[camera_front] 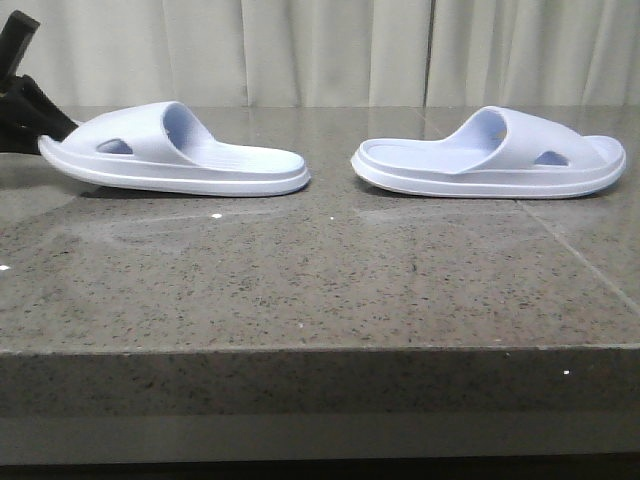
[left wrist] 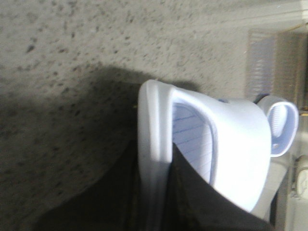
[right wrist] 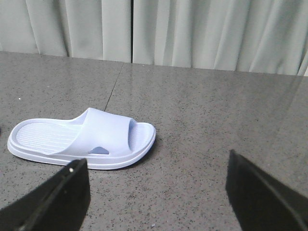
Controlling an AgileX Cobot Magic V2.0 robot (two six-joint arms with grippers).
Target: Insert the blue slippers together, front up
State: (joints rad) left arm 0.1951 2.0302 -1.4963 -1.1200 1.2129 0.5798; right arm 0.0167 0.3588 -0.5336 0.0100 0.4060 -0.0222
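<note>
Two pale lavender-blue foam slide sandals lay soles down, the right one flat and the left one with its toe end tilted slightly up, on the speckled grey stone table [camera_front: 300, 290], heels toward each other and well apart, toes pointing outward. The left slipper [camera_front: 175, 150] sat at the table's left, its strap with the oval side hole nearest the left gripper [camera_front: 25, 95]; the right slipper [camera_front: 490, 155] sat at the right, untouched. In the left wrist view the dark fingers [left wrist: 202, 202] of the left gripper stood either side of the left slipper's toe-end sole rim, one outside the sole and one over the ribbed footbed under the strap; they appeared closed on that rim, judged a grasp, though contact pressure could not be confirmed. The right gripper [right wrist: 156, 192] hung with its two dark fingers spread wide and nothing between them, short of the right slipper and off to its toe side in its own view. A pale pleated curtain [camera_front: 330, 50] backed the table. Judgement: the step in hand was securing the first slipper; nesting had not begun. To do it well, the left grip should bite deep on the thick rim so the soft foam does not fold or twist on lifting, and the right arm should take its slipper at the matching end, keeping both toes upward when the pair is brought together.
</note>
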